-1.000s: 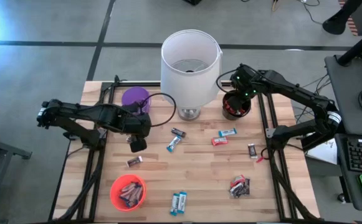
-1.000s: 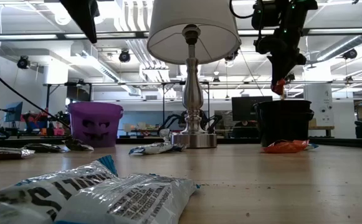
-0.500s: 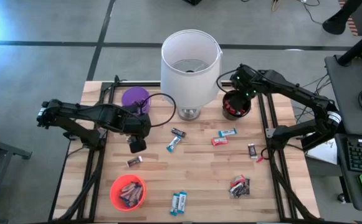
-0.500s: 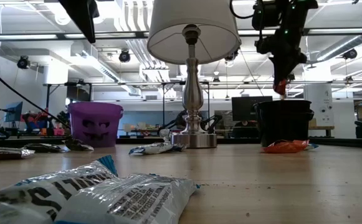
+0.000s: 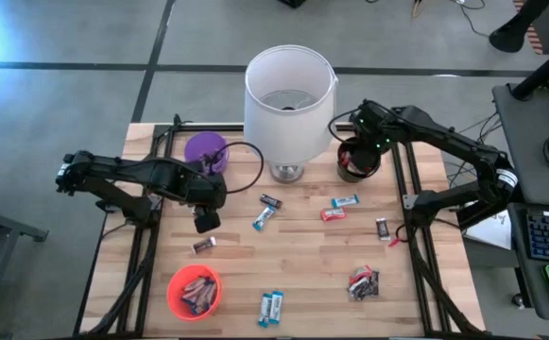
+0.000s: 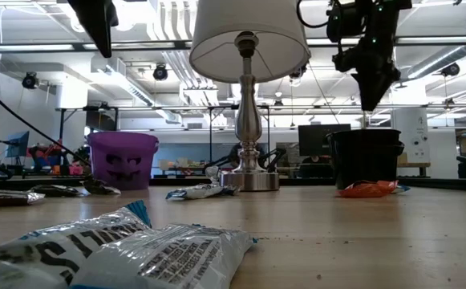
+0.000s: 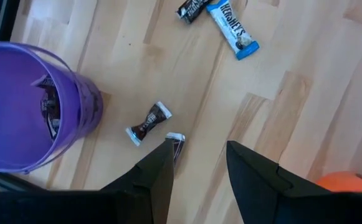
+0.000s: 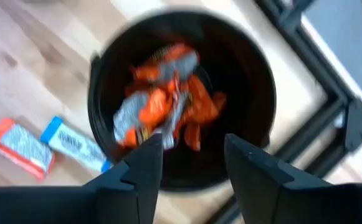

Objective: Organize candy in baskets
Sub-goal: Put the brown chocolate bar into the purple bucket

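From the overhead camera I had the right gripper [image 5: 360, 151] hanging above the black basket [image 5: 359, 162] at the upper right of the table, its fingers [image 8: 144, 163] spread apart with nothing between them; through its wrist camera I looked straight down into that basket, which held a heap of orange-red wrapped candy [image 8: 165, 99]. In the level view the gripper's tip sat just above the basket's rim, not touching it. The left gripper [image 5: 204, 219] hovered left of centre, below the purple basket [image 5: 205, 149], fingers parted and empty, over a dark mini bar [image 7: 148, 122] lying on the wood beside that basket. The orange basket [image 5: 194, 291] stood at the lower left with several bars inside. Loose candy lay scattered across the middle of the frame: a blue-and-white bar [image 5: 263, 219], a red one [image 5: 333, 214], a blue-and-white pair [image 5: 270, 307] near the bottom edge and a small pile [image 5: 363, 282] at lower right.
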